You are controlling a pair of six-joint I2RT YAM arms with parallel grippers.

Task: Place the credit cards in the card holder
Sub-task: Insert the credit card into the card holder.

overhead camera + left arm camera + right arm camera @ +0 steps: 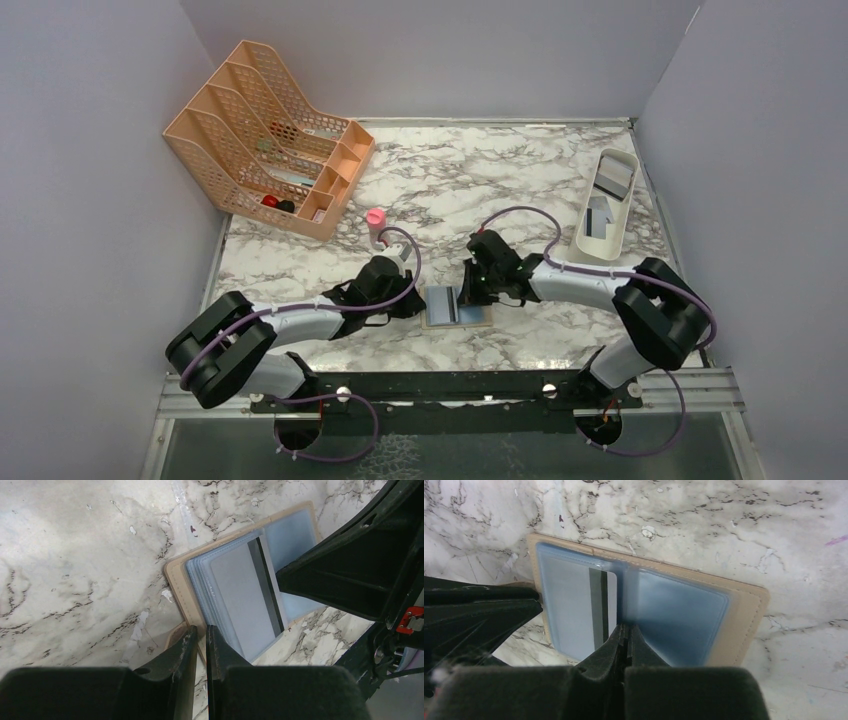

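Left wrist view, nearest first: the left gripper has its fingers drawn close with a slit between them, astride the tan rim of the card holder, apparently pinching it beside the snap tab. The holder lies open on the marble table, its light blue sleeves up. A grey credit card with a black stripe lies on the sleeves, but I cannot tell if it is tucked under one. In the right wrist view the right gripper is clenched tight, its tip at the fold, just beside the card's striped edge; its body hides the holder's near edge. Far off, the white tray holds at least three more cards.
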